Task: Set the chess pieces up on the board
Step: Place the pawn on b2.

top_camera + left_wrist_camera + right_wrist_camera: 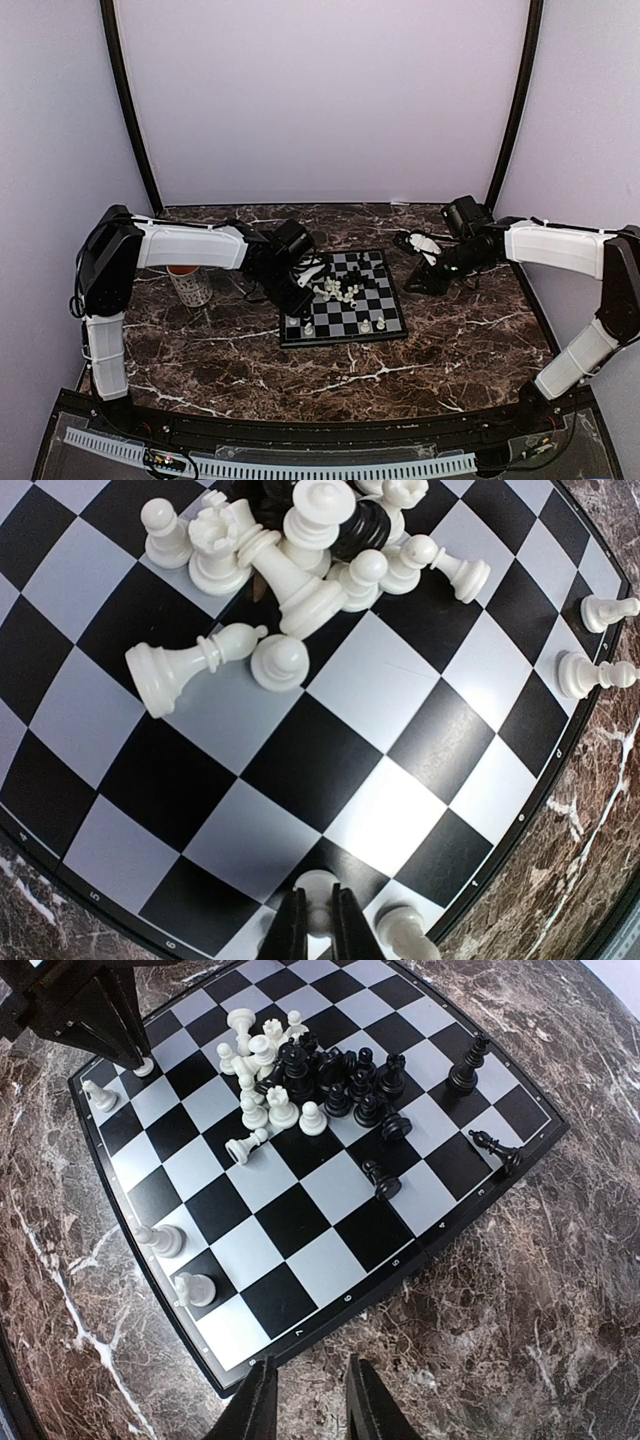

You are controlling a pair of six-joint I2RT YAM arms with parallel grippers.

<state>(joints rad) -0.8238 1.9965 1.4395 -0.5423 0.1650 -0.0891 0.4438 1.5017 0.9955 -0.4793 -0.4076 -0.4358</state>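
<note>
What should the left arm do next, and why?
Probably open and lift away: the left gripper is shut on a white pawn that looks set down on an edge square of the board, beside a second pawn.

I see the board lying flat, checked black and pale grey. Most chess pieces sit heaped mid-board, some toppled; a few stand along its edges.
</note>
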